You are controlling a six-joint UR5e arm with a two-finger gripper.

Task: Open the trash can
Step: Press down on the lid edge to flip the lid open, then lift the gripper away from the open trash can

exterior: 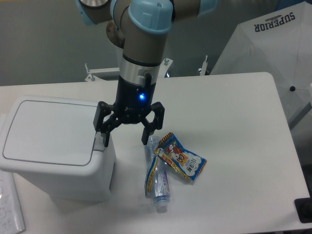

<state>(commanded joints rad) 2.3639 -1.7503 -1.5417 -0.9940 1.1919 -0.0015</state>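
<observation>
White trash can [53, 146] lid flat and closed, gripper [126, 135] spread wide, one finger [104, 136] apparently touching its grey button strip [99, 143].

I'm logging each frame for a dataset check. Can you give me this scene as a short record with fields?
trash can: white, left side of table, lid closed
tool: open, one finger at the can's right rim, the other above the table
plastic bottle: lying on the table right of the can
snack packet: colourful, lying against the bottle
table: white
task state: lid not yet open
</observation>
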